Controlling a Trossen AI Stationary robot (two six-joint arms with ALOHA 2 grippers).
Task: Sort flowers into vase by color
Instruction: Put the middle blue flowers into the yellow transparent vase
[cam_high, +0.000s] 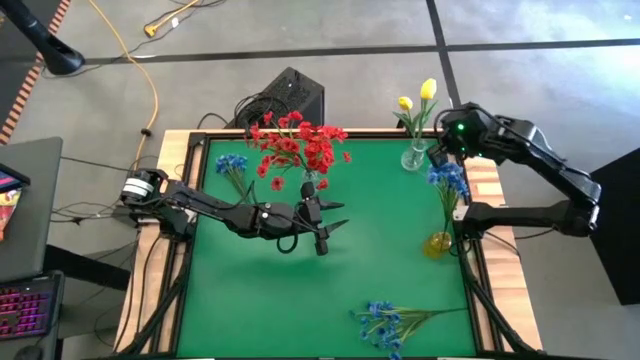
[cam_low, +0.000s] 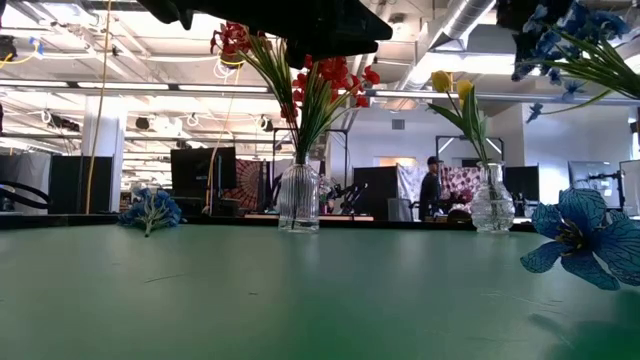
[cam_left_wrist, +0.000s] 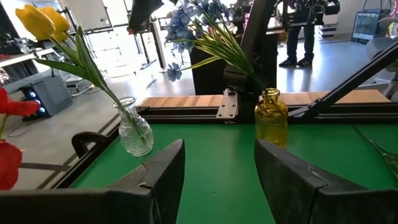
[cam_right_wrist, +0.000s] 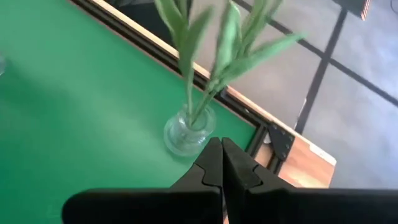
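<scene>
Top cam looks straight down over the whole green surface (cam_high: 330, 270); low cam skims it at surface level. Each wrist cam peers past its end effector, both catching the clear vase (cam_left_wrist: 135, 129) ahead.

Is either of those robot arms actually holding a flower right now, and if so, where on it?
No. The left end effector is open and empty; the right end effector is shut with nothing visible between its fingers, near the clear vase.

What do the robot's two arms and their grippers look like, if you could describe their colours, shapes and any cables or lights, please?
Both arms are dark, nearly black, built of slim jointed links. The left arm has a silvery round part at its base end, with dark cables trailing off beside it. The left gripper has two flat, tapering black fingers. The right arm carries a small green light near its wrist. The right gripper ends in two black pointed fingertips.
</scene>
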